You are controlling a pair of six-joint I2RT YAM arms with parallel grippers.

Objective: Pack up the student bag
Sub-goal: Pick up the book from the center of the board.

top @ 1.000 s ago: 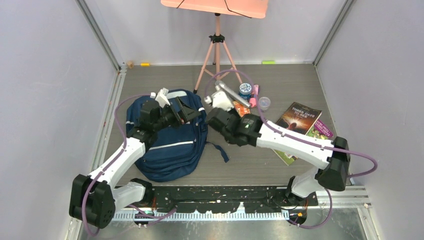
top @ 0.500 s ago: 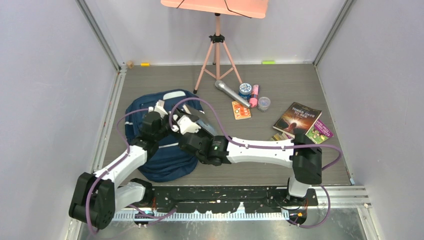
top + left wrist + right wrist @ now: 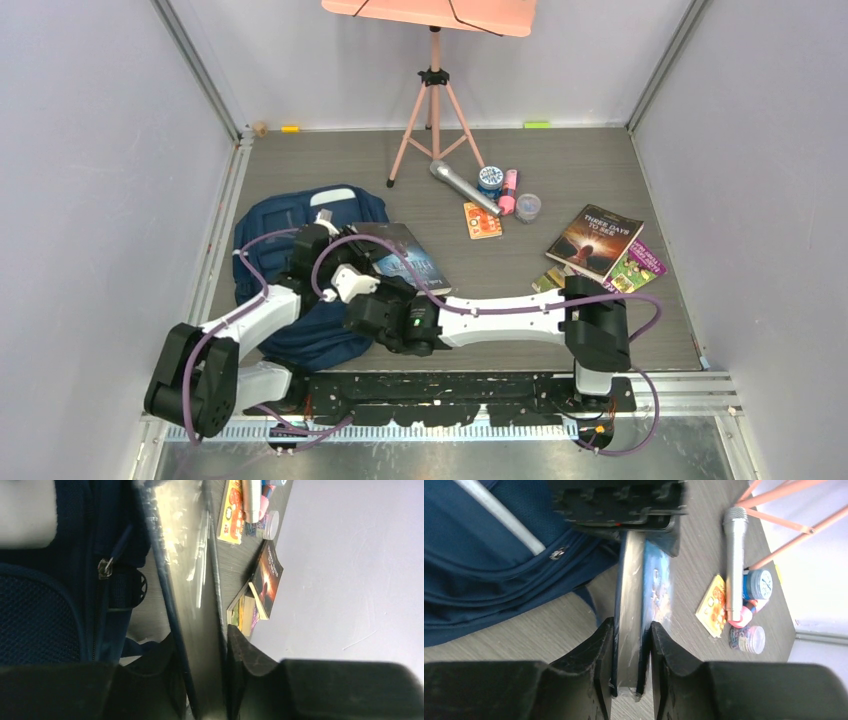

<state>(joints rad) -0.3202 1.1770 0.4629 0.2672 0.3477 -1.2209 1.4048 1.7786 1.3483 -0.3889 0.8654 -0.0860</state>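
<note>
dark book's (image 3: 655, 580) near edge hidden inside right claw (image 3: 631, 625).

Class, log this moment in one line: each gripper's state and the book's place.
left gripper: shut on book | right gripper: shut on book | book: beside student bag

The bag (image 3: 275, 225) is lying at the table's (image 3: 500, 275) 9 o'clock, a book (image 3: 415, 265) is sitting just beside it at its 3 o'clock, and a microphone (image 3: 460, 185) is lying at the book's 1 o'clock.
</note>
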